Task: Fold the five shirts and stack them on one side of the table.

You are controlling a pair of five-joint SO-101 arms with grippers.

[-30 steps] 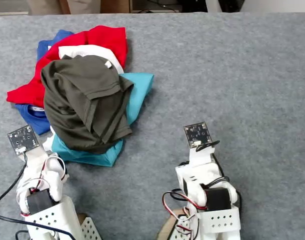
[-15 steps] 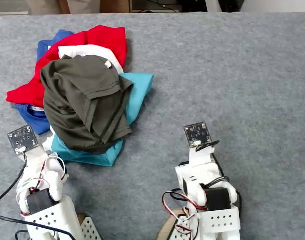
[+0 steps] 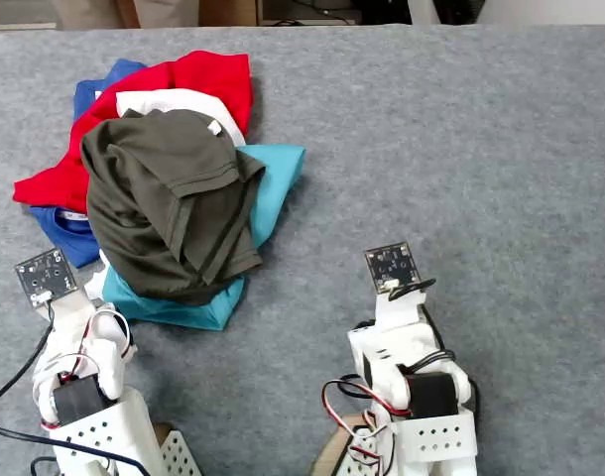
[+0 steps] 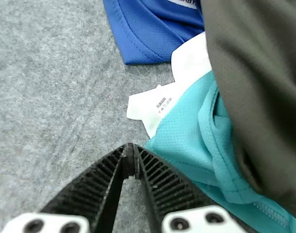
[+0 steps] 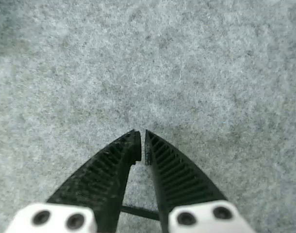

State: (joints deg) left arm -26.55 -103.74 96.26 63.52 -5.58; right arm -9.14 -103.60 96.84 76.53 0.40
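Folding is yet to begin: the shirts point(image 3: 265, 183) are lying heaped near the desk's point(image 3: 461, 149) left edge. The left hand point(image 4: 130, 162) and right hand point(image 5: 141, 145) are sitting closed, empty. The next move is likely spreading one to grab the dark shirt point(image 3: 154, 208).

1. High view looks straight down over the grey table point(image 3: 481, 149).
2. Left wrist view faces along the left gripper point(image 4: 130, 160), close to the edge of the shirt pile point(image 4: 196, 126), which the high view shares.
3. Right wrist view faces along the right gripper point(image 5: 140, 145), close above the table.

No legible text, white tag point(image 4: 155, 104) beside teal shirt point(image 4: 189, 138), print too small
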